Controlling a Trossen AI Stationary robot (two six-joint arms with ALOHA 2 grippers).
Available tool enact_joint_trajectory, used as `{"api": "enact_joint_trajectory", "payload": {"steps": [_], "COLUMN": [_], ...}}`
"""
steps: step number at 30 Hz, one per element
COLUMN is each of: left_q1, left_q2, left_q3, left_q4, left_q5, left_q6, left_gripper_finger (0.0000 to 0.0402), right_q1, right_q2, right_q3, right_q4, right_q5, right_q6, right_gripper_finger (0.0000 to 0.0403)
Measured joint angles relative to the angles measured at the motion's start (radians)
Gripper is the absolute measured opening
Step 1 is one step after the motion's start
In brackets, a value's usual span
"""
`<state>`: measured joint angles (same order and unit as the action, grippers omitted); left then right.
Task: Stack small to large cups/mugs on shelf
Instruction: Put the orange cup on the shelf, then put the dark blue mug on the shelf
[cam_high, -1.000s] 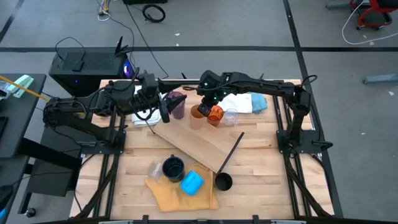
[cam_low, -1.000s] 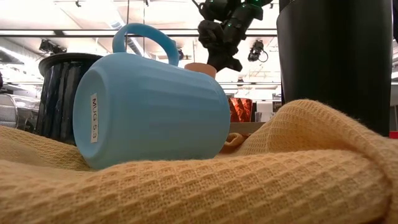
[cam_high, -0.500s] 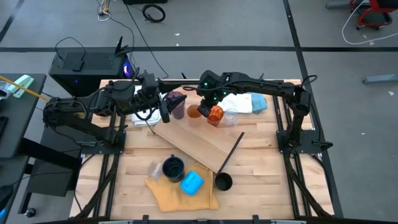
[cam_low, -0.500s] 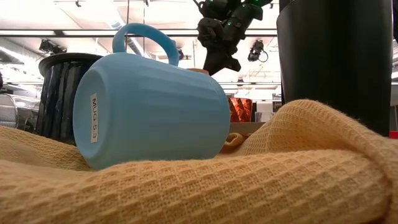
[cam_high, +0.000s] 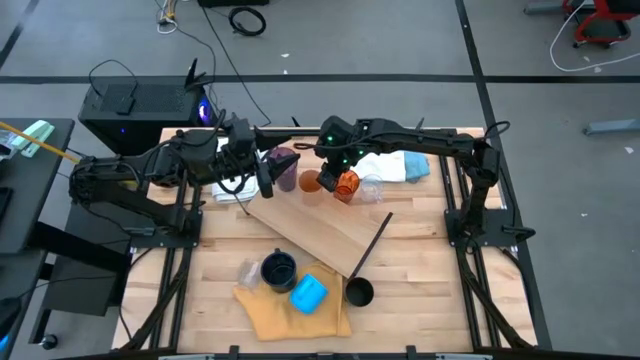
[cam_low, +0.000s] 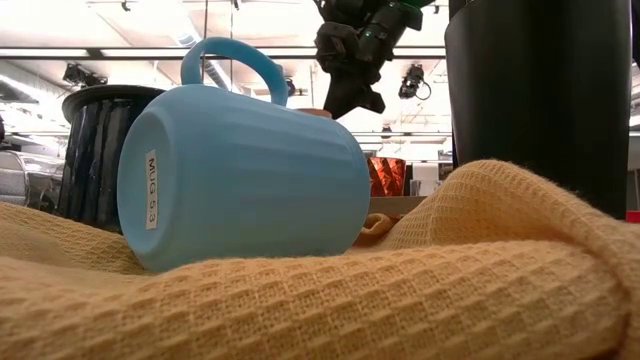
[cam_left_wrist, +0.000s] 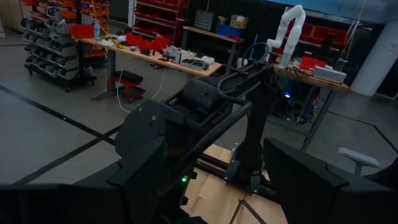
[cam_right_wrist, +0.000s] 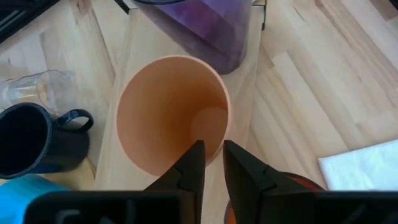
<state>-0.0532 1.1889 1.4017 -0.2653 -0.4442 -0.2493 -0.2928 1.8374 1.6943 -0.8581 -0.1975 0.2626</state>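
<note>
One cup repositioned: our right gripper (cam_right_wrist: 211, 163), fingers slightly open around the light orange cup's (cam_right_wrist: 173, 112) rim, has shifted it beside the purple tumbler (cam_right_wrist: 199, 25) on the shelf (cam_high: 320, 228). Placement looks near; left gripper partly open and empty.

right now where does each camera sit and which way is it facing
High: overhead, straight down on both arms, the shelf and light orange cup.
Low: tabletop level, facing the bright blue mug; an arm above.
Left wrist: faces the room and the other arm.
Right wrist: down into the light orange cup, its fingers astride the rim.
All but the left wrist show this cup.
</note>
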Motion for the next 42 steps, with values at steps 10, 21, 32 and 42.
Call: {"api": "enact_joint_trajectory", "payload": {"steps": [10,21,32,42], "left_q1": [0.000,0.000,0.000,-0.052], "left_q2": [0.000,0.000,0.000,0.001], "left_q3": [0.000,0.000,0.000,0.000], "left_q4": [-0.003,-0.002,-0.006,-0.123], "left_q5": [0.000,0.000,0.000,0.001], "left_q6": [0.000,-0.001,-0.004,-0.106], "left_gripper_finger": [0.0274,0.0274,0.0274,0.0274], "right_q1": [0.007,0.005,-0.045,-0.116], "right_q2": [0.000,0.000,-0.005,-0.052], "right_q3": [0.001,0.001,0.135,0.406], "right_q4": [0.000,-0.009,-0.110,-0.709], "right_q5": [-0.009,-0.021,-0.038,0.304], "right_q6": [0.004,-0.001,-0.044,-0.232], "right_gripper_finger": [0.0066,0.0088,0.0094,0.0088]}}
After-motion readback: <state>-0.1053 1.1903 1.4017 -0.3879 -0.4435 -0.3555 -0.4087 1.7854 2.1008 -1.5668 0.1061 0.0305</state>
